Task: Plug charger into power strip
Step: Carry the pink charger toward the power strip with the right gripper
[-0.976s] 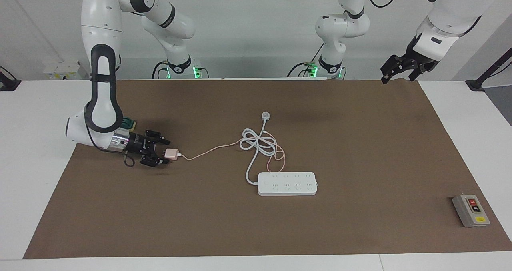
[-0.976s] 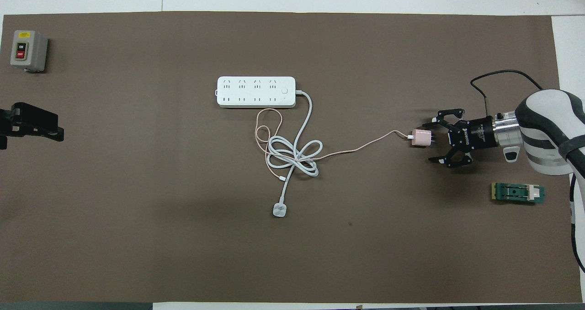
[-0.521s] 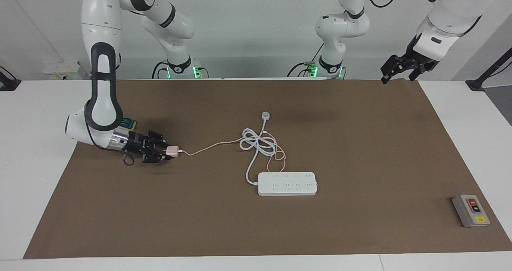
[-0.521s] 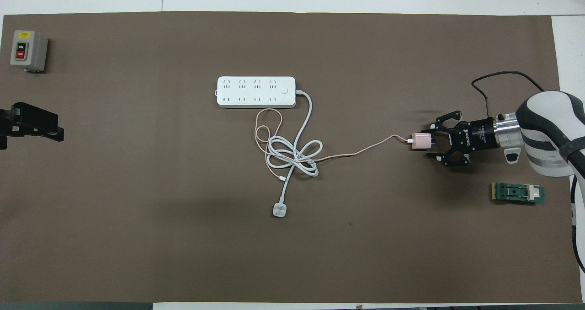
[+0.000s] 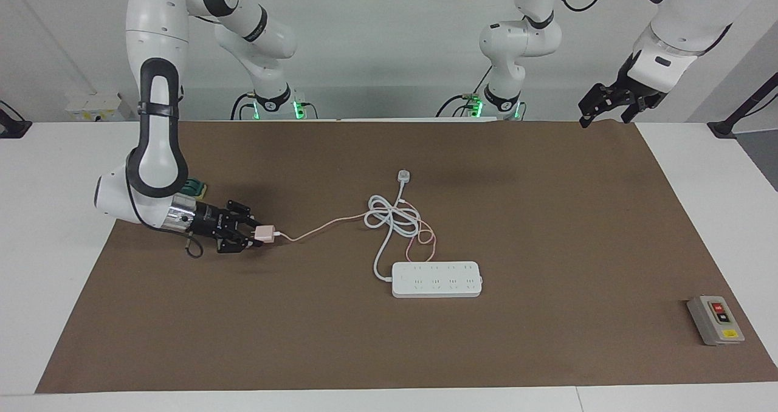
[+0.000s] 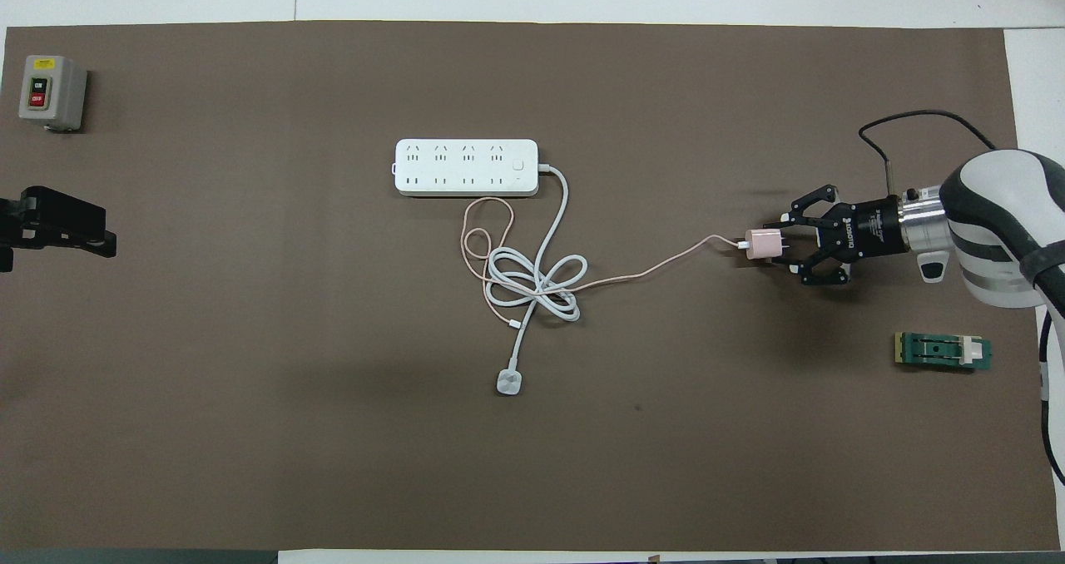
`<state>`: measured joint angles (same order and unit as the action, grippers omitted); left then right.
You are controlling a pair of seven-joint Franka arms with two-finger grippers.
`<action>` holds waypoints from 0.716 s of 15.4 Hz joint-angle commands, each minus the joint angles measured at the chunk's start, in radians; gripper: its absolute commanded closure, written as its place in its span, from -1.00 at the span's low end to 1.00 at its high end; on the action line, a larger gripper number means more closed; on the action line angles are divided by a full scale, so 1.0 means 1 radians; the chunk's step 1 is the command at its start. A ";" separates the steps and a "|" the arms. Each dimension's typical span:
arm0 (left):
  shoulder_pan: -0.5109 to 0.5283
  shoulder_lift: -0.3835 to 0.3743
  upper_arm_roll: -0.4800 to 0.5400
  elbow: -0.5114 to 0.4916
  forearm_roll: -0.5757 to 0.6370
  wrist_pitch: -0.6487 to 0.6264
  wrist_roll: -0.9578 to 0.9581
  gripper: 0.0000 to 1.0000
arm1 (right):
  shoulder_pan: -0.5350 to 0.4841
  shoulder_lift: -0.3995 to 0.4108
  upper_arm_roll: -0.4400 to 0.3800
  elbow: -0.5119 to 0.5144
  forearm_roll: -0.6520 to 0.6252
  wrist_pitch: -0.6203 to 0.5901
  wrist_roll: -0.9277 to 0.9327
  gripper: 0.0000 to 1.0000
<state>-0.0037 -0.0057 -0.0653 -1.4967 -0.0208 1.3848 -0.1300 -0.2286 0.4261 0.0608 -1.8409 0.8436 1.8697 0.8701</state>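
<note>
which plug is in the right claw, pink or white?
The pink charger, gripped by the right claw. The white plug on the power strip's cord lies untouched nearer the robots.

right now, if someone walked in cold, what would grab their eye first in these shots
Probably the right gripper, low at the right arm's end of the brown mat, shut on the pink charger, whose thin pink cable trails to the tangle of white cord. Next, the white power strip mid-mat, nothing plugged in. The left gripper waits open, raised over the middle of the mat's edge at its own end.
</note>
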 commanded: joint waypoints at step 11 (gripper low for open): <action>0.007 -0.011 -0.004 0.001 0.002 -0.009 0.004 -1.00 | 0.302 -0.110 0.013 0.187 -0.008 -0.020 0.466 1.00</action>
<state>-0.0037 -0.0058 -0.0653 -1.4967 -0.0207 1.3848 -0.1300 0.0413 0.3137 0.0718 -1.6876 0.8406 1.8402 1.2760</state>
